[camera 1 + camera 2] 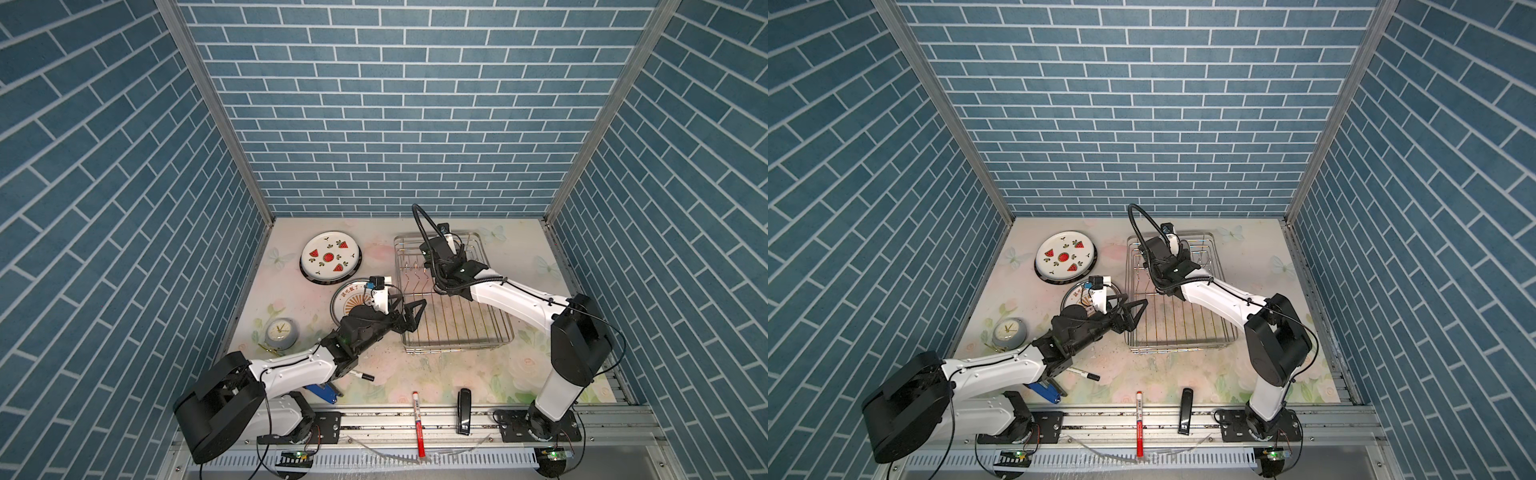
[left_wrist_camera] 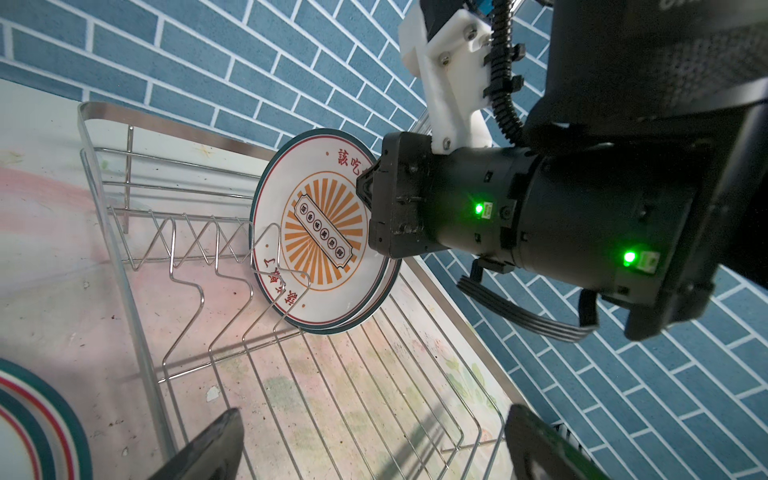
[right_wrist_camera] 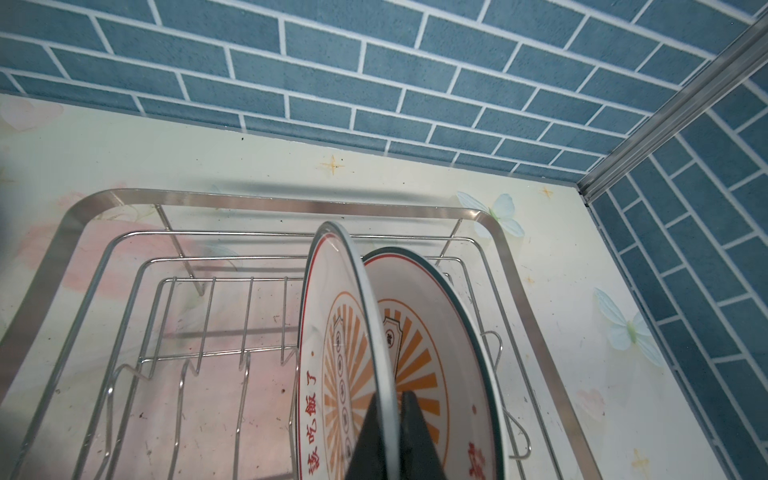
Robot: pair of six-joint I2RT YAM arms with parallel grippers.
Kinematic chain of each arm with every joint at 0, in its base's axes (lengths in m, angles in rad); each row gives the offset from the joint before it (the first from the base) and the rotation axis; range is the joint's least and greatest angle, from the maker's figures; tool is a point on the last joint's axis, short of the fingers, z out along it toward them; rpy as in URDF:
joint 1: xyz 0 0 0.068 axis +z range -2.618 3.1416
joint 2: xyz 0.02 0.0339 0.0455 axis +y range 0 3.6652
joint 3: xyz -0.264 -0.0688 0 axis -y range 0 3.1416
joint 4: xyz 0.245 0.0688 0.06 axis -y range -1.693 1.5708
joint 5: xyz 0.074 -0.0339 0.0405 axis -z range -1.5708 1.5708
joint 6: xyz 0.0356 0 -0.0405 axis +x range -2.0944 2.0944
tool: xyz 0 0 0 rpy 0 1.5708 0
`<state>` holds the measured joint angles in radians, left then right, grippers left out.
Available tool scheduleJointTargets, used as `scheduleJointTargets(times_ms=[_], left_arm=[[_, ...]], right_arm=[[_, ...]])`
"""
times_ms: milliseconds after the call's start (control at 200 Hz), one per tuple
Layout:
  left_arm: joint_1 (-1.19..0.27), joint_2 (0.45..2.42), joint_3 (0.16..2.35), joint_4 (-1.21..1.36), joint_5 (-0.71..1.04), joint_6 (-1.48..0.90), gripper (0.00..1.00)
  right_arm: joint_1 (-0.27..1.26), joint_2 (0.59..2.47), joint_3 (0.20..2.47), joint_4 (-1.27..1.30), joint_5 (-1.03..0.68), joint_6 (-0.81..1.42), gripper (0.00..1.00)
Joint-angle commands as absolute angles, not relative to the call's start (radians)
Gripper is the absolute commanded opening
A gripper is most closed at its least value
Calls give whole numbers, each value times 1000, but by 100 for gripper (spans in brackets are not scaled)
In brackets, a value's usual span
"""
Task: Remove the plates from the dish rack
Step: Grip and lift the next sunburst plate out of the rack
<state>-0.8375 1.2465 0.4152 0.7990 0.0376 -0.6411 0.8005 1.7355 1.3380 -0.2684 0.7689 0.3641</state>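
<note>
Floral counter (image 1: 374, 249) carries the dish rack (image 1: 457, 320) at right; watermelon plate (image 1: 329, 254) and sunburst plate (image 1: 347, 303) lie at left; grey clock (image 1: 280, 331) nearer front; black marker (image 1: 363, 376) further front.

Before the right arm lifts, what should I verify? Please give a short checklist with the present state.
1. Right tool shut on the rim of the gripped plate: ok.
2. Second plate apart from the gripped plate: cannot tell.
3. No prongs around the gripped plate: not ok, it stands between them.
4. Left tool open, holding nothing: ok.
5. Left tool away from the dish rack: not ok, it hangs over its edge.
</note>
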Motion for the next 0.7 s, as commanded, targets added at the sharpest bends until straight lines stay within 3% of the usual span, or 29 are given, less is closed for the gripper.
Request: scheduleJointTargets(times_ms=[0, 390, 695], left_arm=[[-844, 1213, 396, 816, 14, -637, 100], [-844, 1182, 377, 834, 0, -638, 100], [-844, 1179, 345, 923, 10, -645, 100]], right_arm=[[811, 1655, 1358, -235, 838, 337, 1], [838, 1479, 1222, -116, 862, 261, 0], [825, 1280, 1020, 84, 664, 207, 0]])
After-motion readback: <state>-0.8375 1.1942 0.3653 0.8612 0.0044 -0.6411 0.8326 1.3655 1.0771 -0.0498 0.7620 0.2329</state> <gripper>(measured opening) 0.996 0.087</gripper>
